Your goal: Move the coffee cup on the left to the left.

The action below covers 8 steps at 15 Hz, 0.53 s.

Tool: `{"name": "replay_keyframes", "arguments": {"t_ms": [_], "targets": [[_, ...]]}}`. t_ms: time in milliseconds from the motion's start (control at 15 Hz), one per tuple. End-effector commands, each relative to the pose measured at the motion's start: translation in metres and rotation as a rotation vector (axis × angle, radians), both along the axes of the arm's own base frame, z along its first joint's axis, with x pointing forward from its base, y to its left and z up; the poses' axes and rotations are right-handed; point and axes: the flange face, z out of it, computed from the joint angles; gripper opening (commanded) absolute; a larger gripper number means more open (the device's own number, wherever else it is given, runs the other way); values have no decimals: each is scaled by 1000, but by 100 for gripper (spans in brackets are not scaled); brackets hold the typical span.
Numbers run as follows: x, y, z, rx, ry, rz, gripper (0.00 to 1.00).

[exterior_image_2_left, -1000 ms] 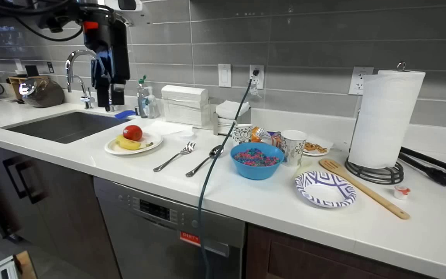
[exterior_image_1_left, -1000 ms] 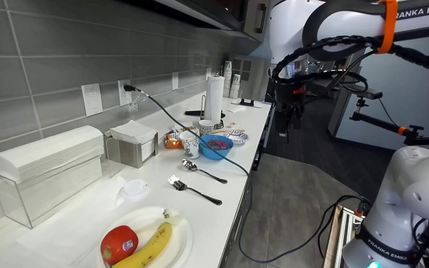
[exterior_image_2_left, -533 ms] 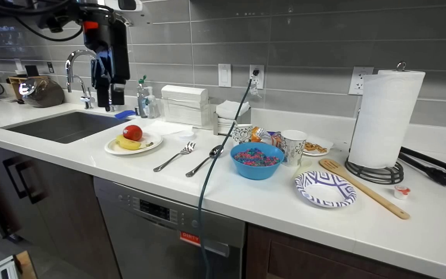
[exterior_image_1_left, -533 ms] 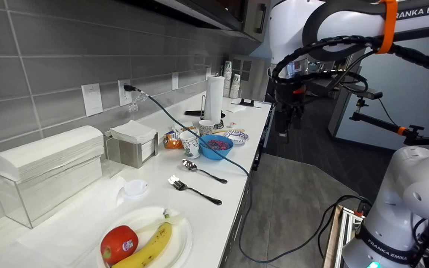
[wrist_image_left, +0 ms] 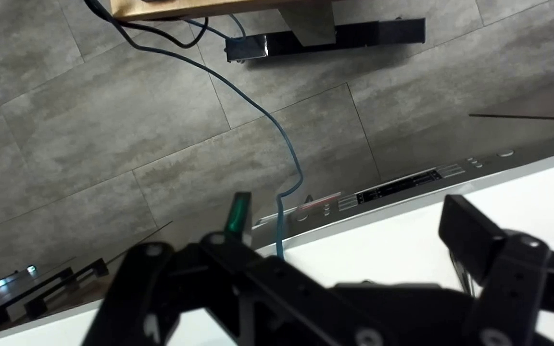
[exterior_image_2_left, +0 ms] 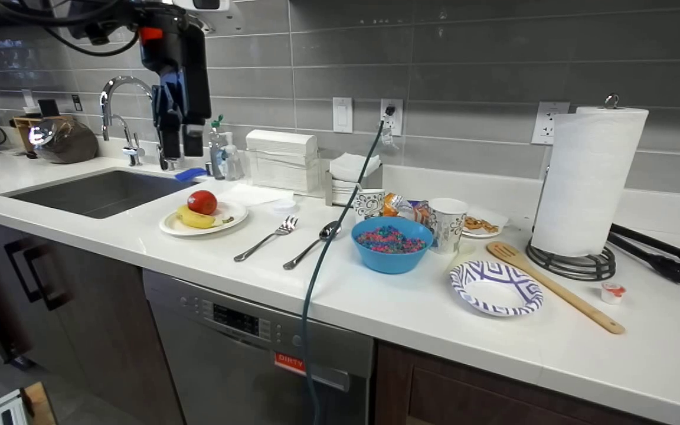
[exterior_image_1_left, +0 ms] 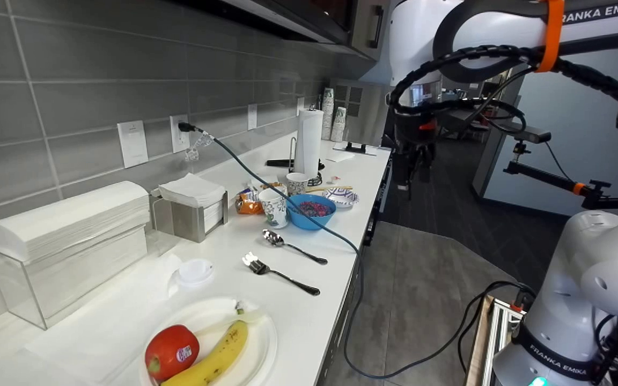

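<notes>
- Gripper (wrist_image_left: 354, 225) is released: in the wrist view your fingers (wrist_image_left: 238, 216) stand wide apart
- You have it hanging in the air, well apart from the cup in both exterior views
- Wrist view has you looking down at floor tiles (wrist_image_left: 161, 110), the dishwasher controls (wrist_image_left: 397, 187) and the edge of the white counter (wrist_image_left: 378, 254)
- Teal cable (wrist_image_left: 280, 230) comes over that edge and runs across the tiles
- Your task item, the coffee cup (exterior_image_2_left: 369, 202): white, dark scroll print, upright on the counter, the left one of two alike
- It stands behind the blue bowl (exterior_image_2_left: 390, 264) in an exterior view, lower part hidden; cable crosses its left side there
- Whether cup and bowl touch, you can't tell from these views
- Bowl holds pink and blue bits (exterior_image_2_left: 390, 238)
- Matching cup (exterior_image_2_left: 448, 227) is to the right of the bowl, snack bags (exterior_image_2_left: 398, 206) between the two cups
- Napkin holder (exterior_image_1_left: 180, 220) is near the coffee cup, up by the tiled wall (exterior_image_1_left: 100, 112)
- Left of the bowl you have metal spoon (exterior_image_2_left: 304, 251) then fork (exterior_image_2_left: 269, 237), both flat on the counter, apart
- Further left, plate (exterior_image_2_left: 198, 232) with red fruit (exterior_image_2_left: 202, 202) and banana (exterior_image_2_left: 195, 219)
- On the right: patterned dish (exterior_image_2_left: 496, 293), slotted wooden spoon (exterior_image_2_left: 567, 293), paper towel roll (exterior_image_2_left: 591, 183) standing upright, black tongs (exterior_image_2_left: 670, 271)
</notes>
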Motion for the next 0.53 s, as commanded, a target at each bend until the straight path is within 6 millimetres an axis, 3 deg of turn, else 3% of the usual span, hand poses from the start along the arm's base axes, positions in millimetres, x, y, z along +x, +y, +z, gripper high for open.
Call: {"name": "replay_keyframes", "arguments": {"t_ms": [0,467], "targets": [[26,-24,6,26,-36,-59,100],[88,-69,6,50,-207,-139,100]]}}
